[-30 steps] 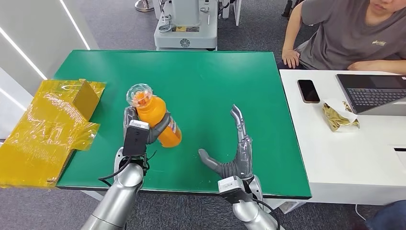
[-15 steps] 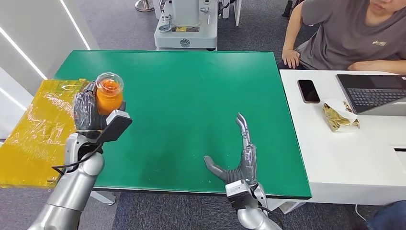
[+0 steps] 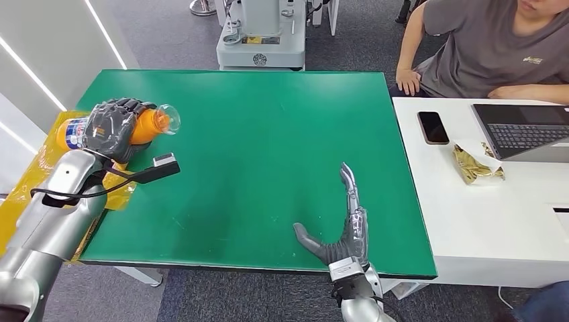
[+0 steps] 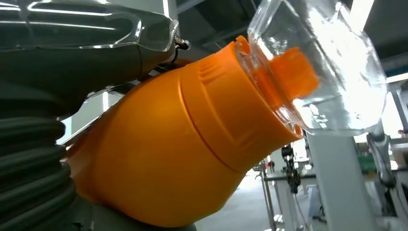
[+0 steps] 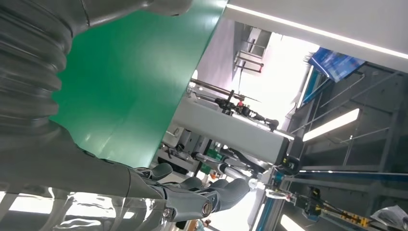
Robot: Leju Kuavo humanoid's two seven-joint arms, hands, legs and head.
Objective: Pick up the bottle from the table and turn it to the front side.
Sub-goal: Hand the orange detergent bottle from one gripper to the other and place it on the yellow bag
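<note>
While the left hand (image 3: pixel 111 127) grips the bottle (image 3: pixel 144 125) above the table's (image 3: pixel 268 121) left edge, the right hand (image 3: pixel 342 231) hovers open-fingered.

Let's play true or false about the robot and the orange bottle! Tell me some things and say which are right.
1. The left hand holds the orange bottle. True.
2. The bottle stands upright on the green table. False: it is held up off the table, lying sideways with its clear cap pointing toward the table's middle.
3. The right hand holds nothing and its fingers are apart. True.
4. The phone lies on the green table. False: it lies on the white table.
5. A laptop sits on the white table. True.
</note>
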